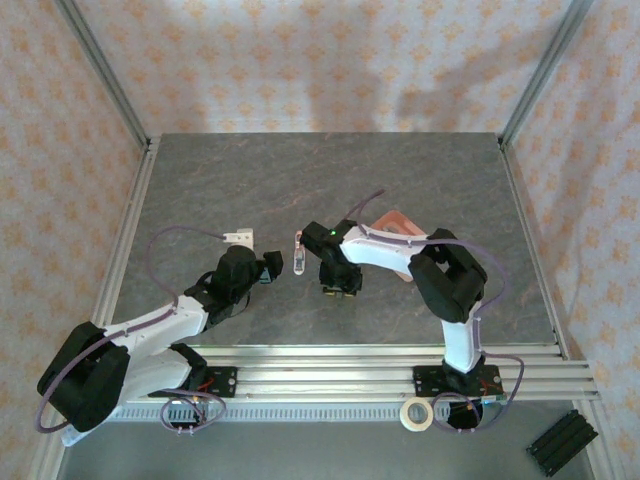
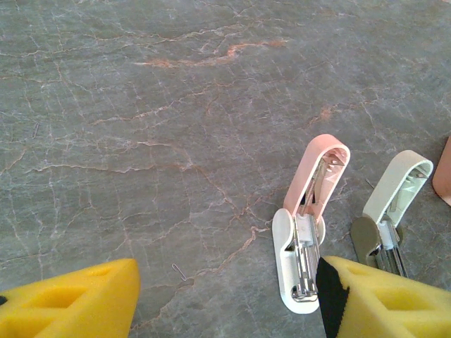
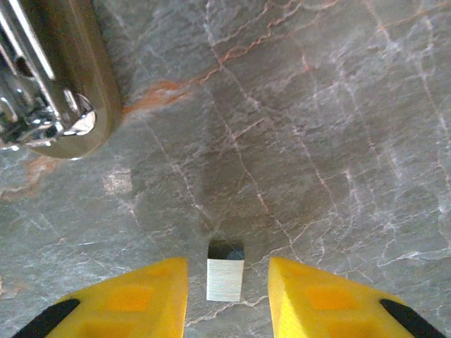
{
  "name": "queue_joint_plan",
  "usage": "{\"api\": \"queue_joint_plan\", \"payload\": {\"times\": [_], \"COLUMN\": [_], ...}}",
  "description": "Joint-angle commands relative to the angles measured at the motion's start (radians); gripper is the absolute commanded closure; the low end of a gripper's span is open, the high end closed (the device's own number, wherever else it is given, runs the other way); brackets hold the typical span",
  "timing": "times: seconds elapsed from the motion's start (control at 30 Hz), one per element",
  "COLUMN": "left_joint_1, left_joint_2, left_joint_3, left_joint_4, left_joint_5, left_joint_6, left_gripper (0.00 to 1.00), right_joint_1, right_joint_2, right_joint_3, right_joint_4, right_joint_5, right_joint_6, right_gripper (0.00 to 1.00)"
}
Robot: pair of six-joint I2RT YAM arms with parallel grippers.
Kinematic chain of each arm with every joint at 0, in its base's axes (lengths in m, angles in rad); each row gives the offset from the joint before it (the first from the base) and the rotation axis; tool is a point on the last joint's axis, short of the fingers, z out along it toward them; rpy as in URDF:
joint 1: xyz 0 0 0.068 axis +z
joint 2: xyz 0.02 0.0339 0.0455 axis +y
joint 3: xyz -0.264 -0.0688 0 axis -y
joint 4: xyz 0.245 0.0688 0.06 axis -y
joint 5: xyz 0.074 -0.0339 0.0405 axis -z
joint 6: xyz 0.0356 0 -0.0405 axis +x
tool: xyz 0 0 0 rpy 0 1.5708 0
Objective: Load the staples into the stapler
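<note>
Right pincer [image 3: 227, 266] released, straddling staples [image 3: 225, 280] on desk [image 3: 317, 141], not touching; their long axis seemingly runs near-far along the gap. Left pincer [image 2: 225, 282] released beside open stapler [image 2: 303, 239].

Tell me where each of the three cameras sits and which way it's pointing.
Top external: above and behind the arm bases, looking down on the grey marbled table; both arms, left pincer and right pincer show.
Left wrist: on the left arm, facing down past its yellow fingers at an open pink-and-white plastic stapler and an open olive-and-cream plastic stapler.
Right wrist: facing down; its yellow fingers flank a small grey metal staple strip lying on the table.
Shared: both wrist views catch the olive-and-cream stapler.
</note>
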Motion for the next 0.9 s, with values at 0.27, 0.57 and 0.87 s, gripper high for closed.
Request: {"api": "queue_joint_plan", "payload": {"times": [0.27, 0.57, 0.87], "left_joint_1": [0.008, 0.008, 0.008], "left_joint_2": [-0.006, 0.004, 0.008], "left_joint_3": [-0.016, -0.017, -0.016], "left_joint_4": [0.02, 0.031, 0.037], "left_joint_5": [-0.025, -0.016, -0.01], "left_joint_6": [-0.018, -0.027, -0.033], "left_gripper": [0.31, 0.31, 0.31], "right_joint_1": [-0.016, -0.017, -0.017], "right_joint_2": [0.022, 0.032, 0.017], "right_joint_3": [0.018, 0.016, 0.029], "right_joint_4": [-0.007, 0.007, -0.012], "right_joint_5": [0.006, 0.005, 0.031], "right_joint_6": [-0.003, 0.002, 0.0], "right_gripper": [0.71, 0.76, 0.73]}}
